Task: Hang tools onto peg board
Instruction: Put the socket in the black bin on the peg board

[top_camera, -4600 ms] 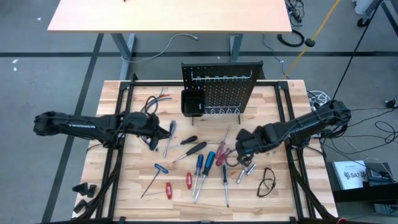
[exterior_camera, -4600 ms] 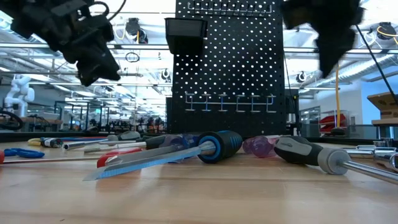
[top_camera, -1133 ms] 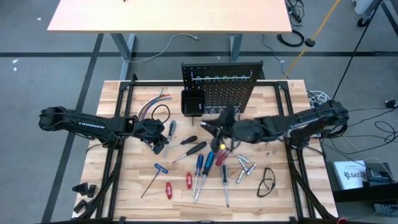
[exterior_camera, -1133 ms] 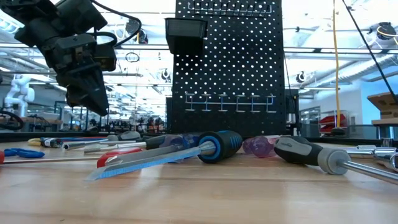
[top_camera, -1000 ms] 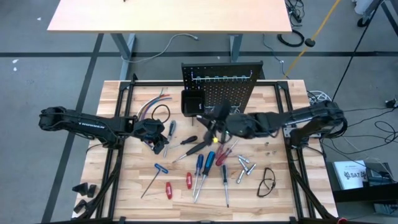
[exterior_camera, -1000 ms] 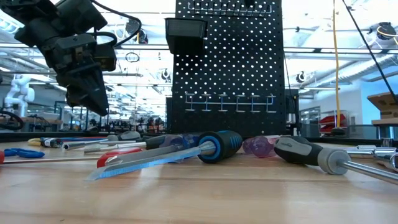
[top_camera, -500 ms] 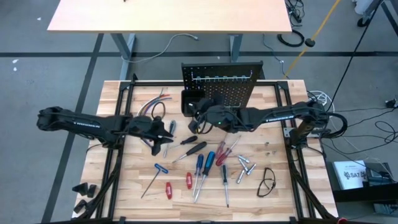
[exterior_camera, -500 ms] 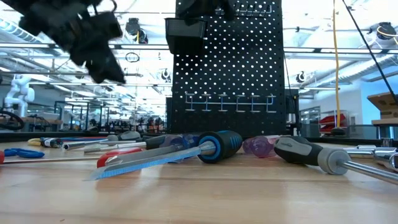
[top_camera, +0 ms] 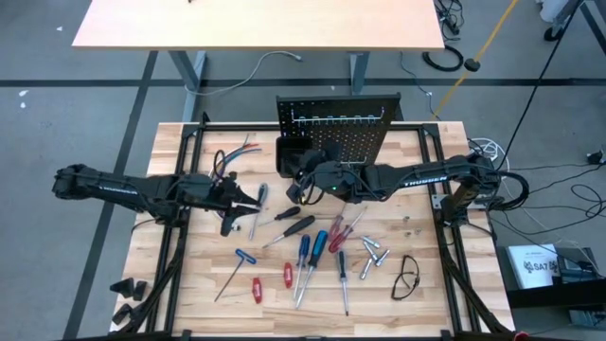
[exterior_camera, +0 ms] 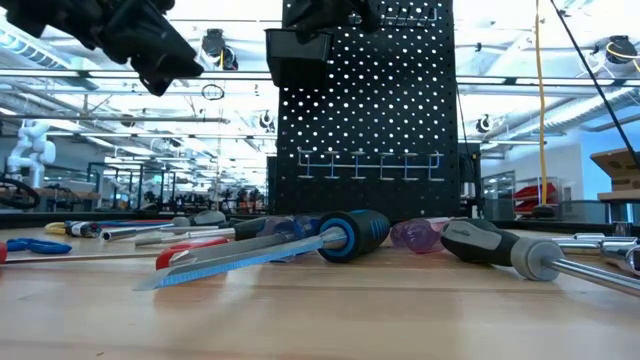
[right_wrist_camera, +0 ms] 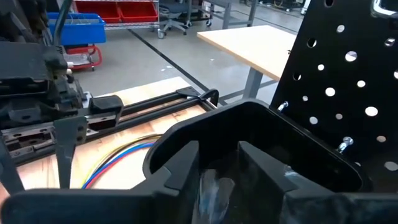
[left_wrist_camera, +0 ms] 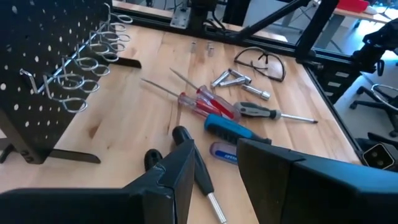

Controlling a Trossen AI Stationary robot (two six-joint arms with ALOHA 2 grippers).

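Right arm does the work here. Its gripper (right_wrist_camera: 217, 157) sits right over the open mouth of the small black bin (right_wrist_camera: 311, 155) on the front of the peg board (top_camera: 341, 123). In the high view that is the board's left side, at the far edge of the tabletop (top_camera: 189, 275).

Between the right fingers (right_wrist_camera: 180, 165) we see something pale and see-through, low in the gap. We cannot tell if it is a tool handle, but the fingers are opening to let it go. The key relation: the bin lies straight below the fingers, so we judge any drop goes straight down, no sideways travel needed.

Left gripper (left_wrist_camera: 214, 163) hangs above the left part of the tabletop, fingers parted, nothing between them. A black-handled screwdriver (left_wrist_camera: 182, 134) lies on the wood just ahead of it, with the shaft pointing back toward the wrist.

The rest of the tools (top_camera: 312, 251) lie flat in a loose spread at mid tabletop, near side of the board, none on the wire rings (left_wrist_camera: 81, 81). The left arm is nearer the black screwdriver, so we judge that pick is its job.
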